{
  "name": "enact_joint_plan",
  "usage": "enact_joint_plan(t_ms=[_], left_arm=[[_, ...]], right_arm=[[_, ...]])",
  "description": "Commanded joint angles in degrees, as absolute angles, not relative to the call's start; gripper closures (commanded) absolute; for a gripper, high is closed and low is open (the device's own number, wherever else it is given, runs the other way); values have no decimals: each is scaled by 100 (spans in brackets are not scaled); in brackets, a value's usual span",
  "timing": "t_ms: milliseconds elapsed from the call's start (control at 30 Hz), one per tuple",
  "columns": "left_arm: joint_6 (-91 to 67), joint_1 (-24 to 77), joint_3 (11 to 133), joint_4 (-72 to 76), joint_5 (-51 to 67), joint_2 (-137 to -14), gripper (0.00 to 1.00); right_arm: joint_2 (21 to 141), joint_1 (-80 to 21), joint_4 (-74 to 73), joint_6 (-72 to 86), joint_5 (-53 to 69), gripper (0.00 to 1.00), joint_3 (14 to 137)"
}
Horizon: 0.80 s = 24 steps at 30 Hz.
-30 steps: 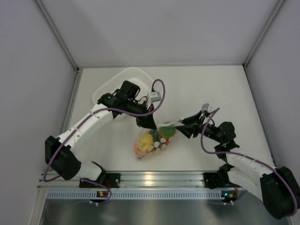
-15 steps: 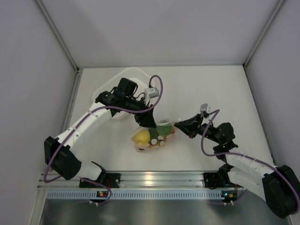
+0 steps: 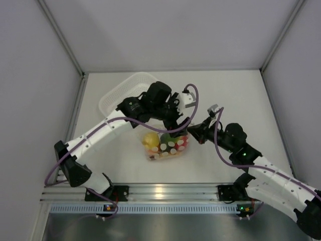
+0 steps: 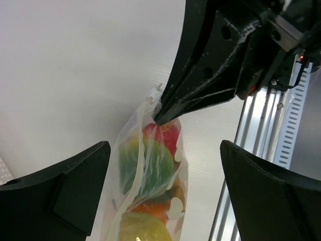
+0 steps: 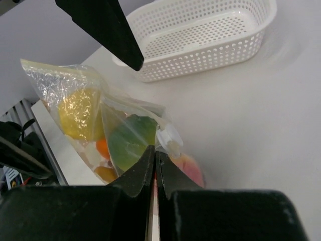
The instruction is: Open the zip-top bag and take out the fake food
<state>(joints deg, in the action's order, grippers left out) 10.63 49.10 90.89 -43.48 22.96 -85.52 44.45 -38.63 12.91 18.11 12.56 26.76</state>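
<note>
The clear zip-top bag (image 3: 168, 146) with white dots lies in the middle of the table with the fake food inside. I see a yellow lemon (image 5: 77, 113), a green piece (image 5: 128, 140), a red apple (image 5: 188, 165) and a small orange piece (image 5: 103, 148). My right gripper (image 5: 154, 150) is shut on the bag's top edge beside the white zip tab (image 5: 168, 138). My left gripper (image 4: 165, 150) is wide open over the bag (image 4: 150, 170), one finger on each side, touching nothing. In the top view, the left gripper (image 3: 173, 128) hangs just above the bag, and the right gripper (image 3: 191, 133) is at the bag's right end.
A white perforated basket (image 3: 125, 93) stands at the back left, partly under the left arm. It also shows in the right wrist view, basket (image 5: 200, 35), behind the bag. The aluminium rail (image 3: 160, 193) runs along the near edge.
My left gripper has opened, let go of the bag and swung right over it. My right gripper has shut on the bag's top edge, and the bag's left end has swung a little away from the near edge.
</note>
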Motion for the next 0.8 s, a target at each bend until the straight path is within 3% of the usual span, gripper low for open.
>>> enact_joint_plan(t_ms=[0, 167, 300, 333, 400, 433, 500, 533, 600, 700, 733, 767], left_arm=[[1581, 4939, 9299, -4140, 1679, -8824, 5], [2012, 4948, 9273, -4140, 1793, -9052, 20], [2109, 4948, 9316, -4140, 1784, -9202, 42], [2127, 4948, 9325, -4140, 1802, -9228, 64], [2118, 4948, 9351, -4140, 1872, -9281, 76], [2127, 4948, 9352, -4140, 1924, -9316, 91], [2136, 4948, 9343, -4148, 1995, -9325, 94], [2153, 4948, 9343, -4148, 2065, -9343, 100], [2171, 4948, 9334, -4148, 2083, -9317, 100], [2171, 4948, 9334, -4148, 2276, -9159, 100], [2180, 4948, 9325, -4148, 2346, -9036, 100], [2214, 4948, 9316, -4140, 2582, -8983, 100]], right_arm=[[4280, -4025, 625, 1626, 773, 100, 3041], [4184, -4043, 528, 1617, 905, 100, 3058], [4166, -4052, 483, 1529, 984, 100, 3059], [4140, -4052, 483, 1521, 993, 100, 3050], [4105, -4052, 501, 1503, 1019, 100, 3041], [4070, -4060, 484, 1477, 1011, 100, 3032], [4008, -4052, 457, 1459, 1002, 100, 3024], [3964, -4052, 448, 1442, 985, 100, 3015], [3832, -4060, 378, 1372, 967, 100, 2997], [3604, -4052, 159, 1231, 862, 80, 2945], [3447, -4052, 89, 1196, 818, 60, 2927], [3358, -4052, 18, 1187, 765, 55, 2901]])
